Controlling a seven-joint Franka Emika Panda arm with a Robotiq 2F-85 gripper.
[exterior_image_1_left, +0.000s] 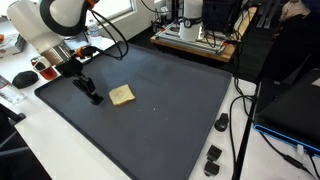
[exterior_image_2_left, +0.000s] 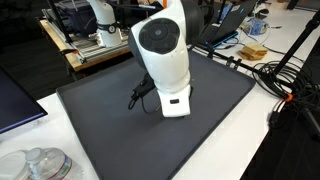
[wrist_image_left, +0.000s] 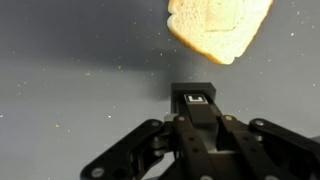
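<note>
— Looking at the dark mat (exterior_image_1_left: 150, 95), where does the pincer (exterior_image_1_left: 95, 98) stand?
— Low over the mat's near-left part in an exterior view, its tips at or just above the surface; I cannot tell whether they touch.
— And the slice of bread (exterior_image_1_left: 122, 95)?
— Lying flat on the mat just beside the pincer, apart from it. In the wrist view the slice of bread (wrist_image_left: 220, 25) sits at the top edge, ahead of the pincer (wrist_image_left: 197, 125), with bare mat between them.
— Is the pincer holding anything?
— A small black block sits between its fingers. They stand only a little apart.
— What about the arm?
— In an exterior view the white arm (exterior_image_2_left: 165, 55) blocks the middle of the mat (exterior_image_2_left: 100, 120), hiding the bread.
</note>
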